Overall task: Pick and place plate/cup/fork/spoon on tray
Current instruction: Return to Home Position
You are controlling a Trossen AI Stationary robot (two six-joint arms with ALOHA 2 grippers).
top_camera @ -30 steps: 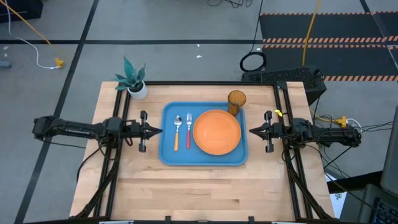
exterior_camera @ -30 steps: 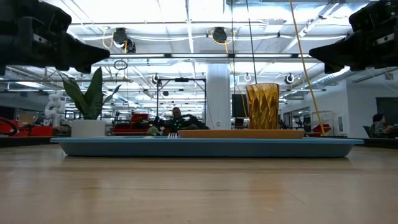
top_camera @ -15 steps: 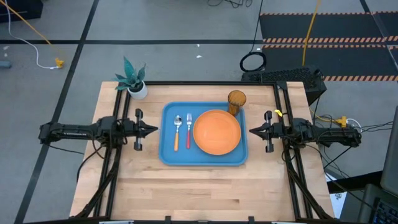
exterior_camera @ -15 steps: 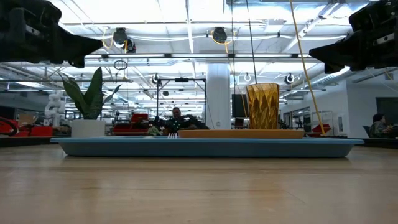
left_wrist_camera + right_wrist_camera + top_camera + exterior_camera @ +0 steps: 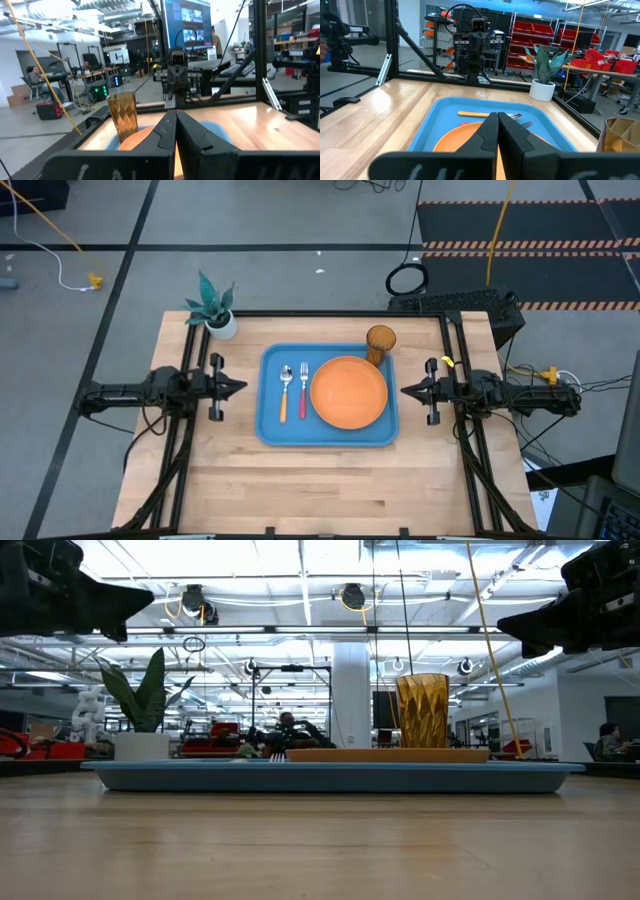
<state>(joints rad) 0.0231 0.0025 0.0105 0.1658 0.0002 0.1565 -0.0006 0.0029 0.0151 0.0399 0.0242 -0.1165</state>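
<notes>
So the only thing that moved in the last second is the left arm. Its left tool [image 5: 238, 387] has slid back away from the tray [image 5: 330, 436], a bit further out toward its own side of the counter [image 5: 300, 480] each time I looked. The right tool [image 5: 408, 390] hasn't budged. It's parked just off the tray's right edge, pointing in at it.

Both tools have their fingers pressed together with nothing between them. You can see that best from the wrist cameras, where the two dark tips meet in a point.

Everything on the tray has stayed exactly where it was:
- The plate [image 5: 348, 392] sits right of centre.
- The cup [image 5: 380, 340] stands upright in the far right corner, just behind the plate.
- The fork [image 5: 303, 390] lies just left of the plate.
- The spoon [image 5: 285, 392] lies just left of the fork, with both handles pointing toward the near edge.

The potted plant [image 5: 222, 325] is off the tray at the counter's far left corner, untouched.

My read is that the placing is done, since all four pieces are on the tray. This is just the left arm backing off to its rest pose to mirror the right one. Nothing left to pick, as far as I can see.
</notes>
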